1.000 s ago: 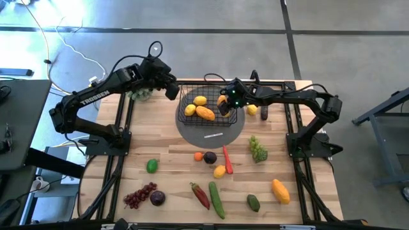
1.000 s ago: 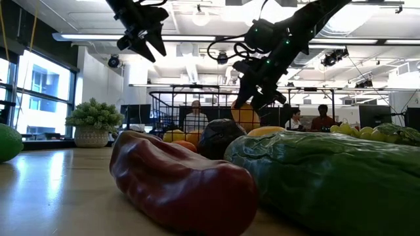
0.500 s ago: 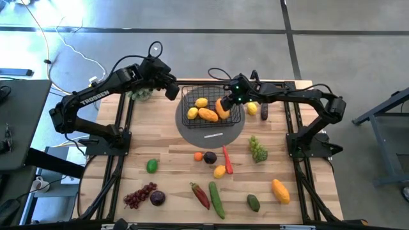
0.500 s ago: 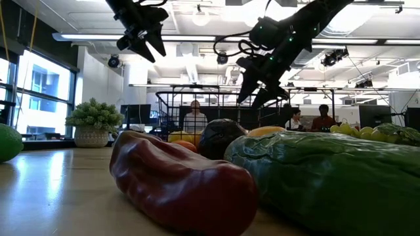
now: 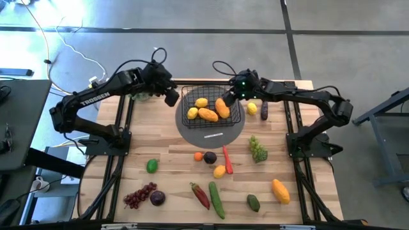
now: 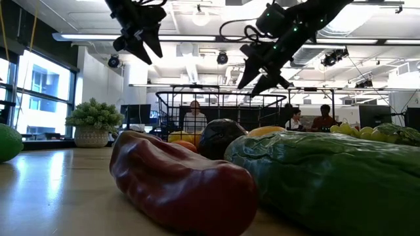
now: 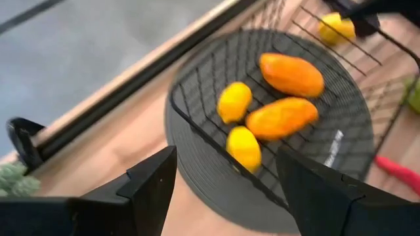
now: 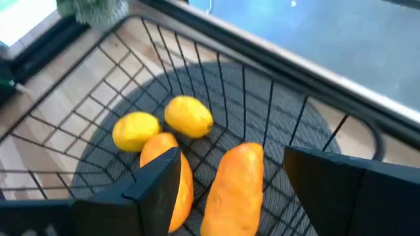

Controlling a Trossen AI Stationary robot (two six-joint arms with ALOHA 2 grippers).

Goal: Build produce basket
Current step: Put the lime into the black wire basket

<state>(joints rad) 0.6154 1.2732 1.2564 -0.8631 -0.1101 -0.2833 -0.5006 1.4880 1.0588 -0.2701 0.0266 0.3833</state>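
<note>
Orange mangoes [image 5: 222, 107] and two lemons [image 5: 201, 102] lie in the basket [image 5: 211, 108], which sits on a grey disc [image 5: 211, 133] at the table's far side. Right gripper [image 5: 238, 97] hangs above the basket's right rim, fingers spread wide and holding nothing. I'd say the drop is done; lift clear of the wire rim before swinging toward the loose produce [image 5: 257, 150] nearer the front. Left gripper [image 5: 170, 97] hovers just beside the basket's left edge, jaws apart, empty, its arm bent high.
</note>
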